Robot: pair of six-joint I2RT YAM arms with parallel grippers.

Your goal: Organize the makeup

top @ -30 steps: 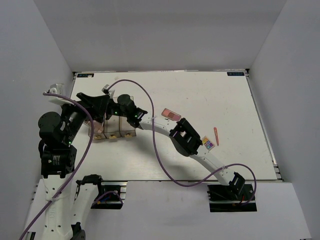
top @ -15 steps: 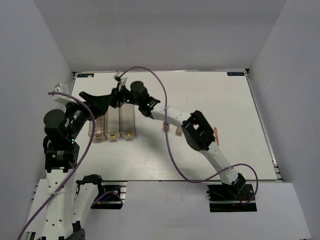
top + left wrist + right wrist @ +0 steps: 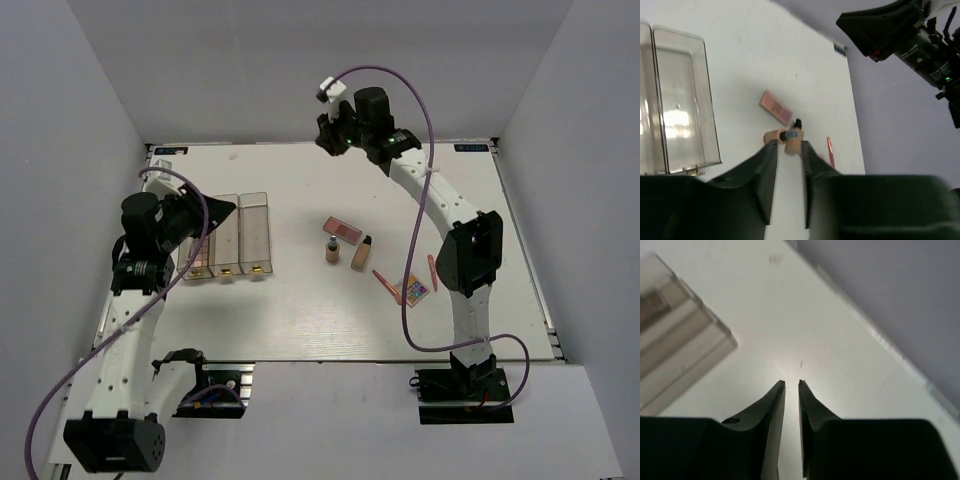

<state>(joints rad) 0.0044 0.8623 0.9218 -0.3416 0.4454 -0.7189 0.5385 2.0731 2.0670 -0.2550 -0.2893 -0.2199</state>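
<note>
The right arm is drawing away from the clear box [image 3: 256, 238] both arms were crowding a second ago. The left gripper [image 3: 788, 144] is hanging over the box's far left end, its fingers sitting almost together with only a slit between them and nothing in it. The right gripper [image 3: 791, 383] is reaching over the far edge of the table [image 3: 500, 220] by the back wall, its fingers likewise nearly touching and gripping nothing.

The makeup is lying well right of the left gripper and well nearer than the right one. A pink palette [image 3: 343, 228] is running slantwise. Two bottles [image 3: 361, 256] are sitting side by side, dark caps toward the far edge. Two pencils [image 3: 387, 286], one slanting, one running near to far, are flanking a multicolour palette [image 3: 416, 290]. White tabletop is showing between box and makeup.
</note>
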